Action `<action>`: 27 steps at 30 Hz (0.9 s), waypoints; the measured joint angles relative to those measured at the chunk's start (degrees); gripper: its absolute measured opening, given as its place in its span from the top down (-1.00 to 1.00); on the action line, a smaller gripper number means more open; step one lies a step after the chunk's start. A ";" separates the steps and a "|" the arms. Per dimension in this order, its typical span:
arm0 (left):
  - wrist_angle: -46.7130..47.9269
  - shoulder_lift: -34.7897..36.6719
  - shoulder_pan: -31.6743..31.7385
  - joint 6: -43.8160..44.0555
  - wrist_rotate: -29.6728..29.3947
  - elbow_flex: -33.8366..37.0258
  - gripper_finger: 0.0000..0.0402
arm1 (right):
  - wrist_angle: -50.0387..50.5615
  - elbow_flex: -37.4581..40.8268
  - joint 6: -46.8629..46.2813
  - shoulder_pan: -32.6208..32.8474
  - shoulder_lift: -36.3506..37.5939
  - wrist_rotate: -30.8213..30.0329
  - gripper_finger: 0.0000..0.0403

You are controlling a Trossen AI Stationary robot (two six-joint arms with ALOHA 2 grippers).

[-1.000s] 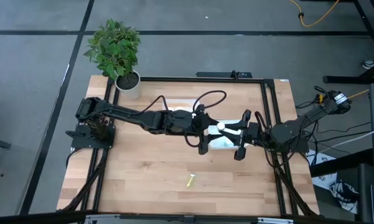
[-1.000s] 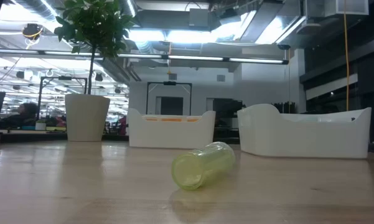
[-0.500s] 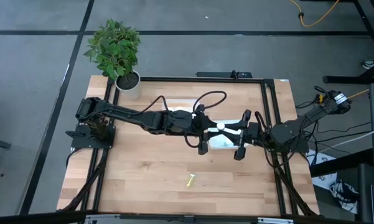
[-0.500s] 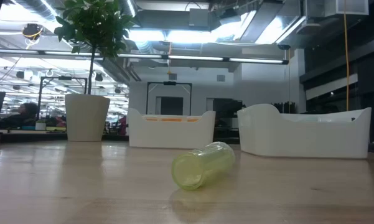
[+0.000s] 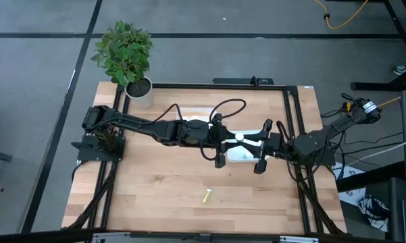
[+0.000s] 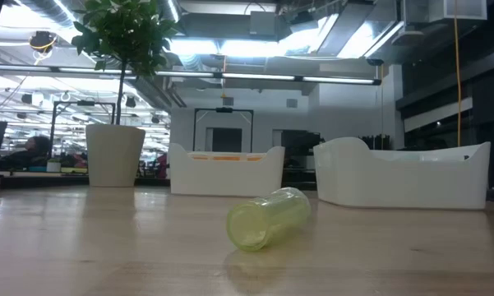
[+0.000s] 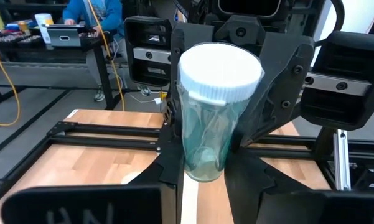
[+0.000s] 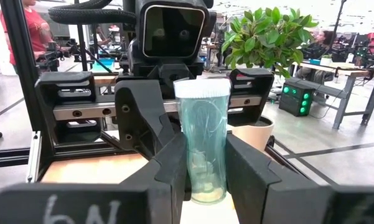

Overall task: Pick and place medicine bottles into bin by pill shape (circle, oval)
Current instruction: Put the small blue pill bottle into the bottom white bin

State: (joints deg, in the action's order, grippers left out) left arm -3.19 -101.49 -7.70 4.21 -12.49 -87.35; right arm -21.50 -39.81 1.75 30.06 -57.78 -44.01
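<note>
A light wooden table (image 5: 155,182) with a black frame along its edges carries a yellow-green bottle (image 5: 207,196) lying on its side near the front edge, two white bins (image 6: 226,171) (image 6: 403,174) standing side by side mid-table, and a potted plant (image 5: 127,59) at the far left corner.

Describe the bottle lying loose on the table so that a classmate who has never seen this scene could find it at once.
Start from the wooden table and look at its near half, in front of the two grippers meeting mid-table. The yellow-green bottle lies there on its side, alone on bare wood. Another bottle, teal with a white cap, is held up between the grippers.
</note>
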 joint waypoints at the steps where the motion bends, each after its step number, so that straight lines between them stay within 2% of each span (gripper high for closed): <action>1: 0.01 0.00 0.00 0.00 0.00 0.00 0.66 | 0.01 0.00 0.13 0.00 0.00 0.04 0.51; 10: 0.08 0.00 -0.43 0.15 0.00 -0.02 0.66 | 0.01 0.00 -1.15 -0.02 0.00 0.25 0.47; 20: 0.90 0.00 -0.48 0.20 0.17 -0.02 0.66 | -1.02 0.00 0.20 0.03 1.25 0.33 -0.06; 27: 5.39 0.00 -0.56 2.72 -0.15 -0.02 0.66 | 1.65 -0.09 -0.01 1.83 7.24 0.52 -0.18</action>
State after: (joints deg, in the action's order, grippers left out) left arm 2.20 -101.49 -8.27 6.93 -12.64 -87.37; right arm -19.85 -39.90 1.75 31.90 -50.54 -43.49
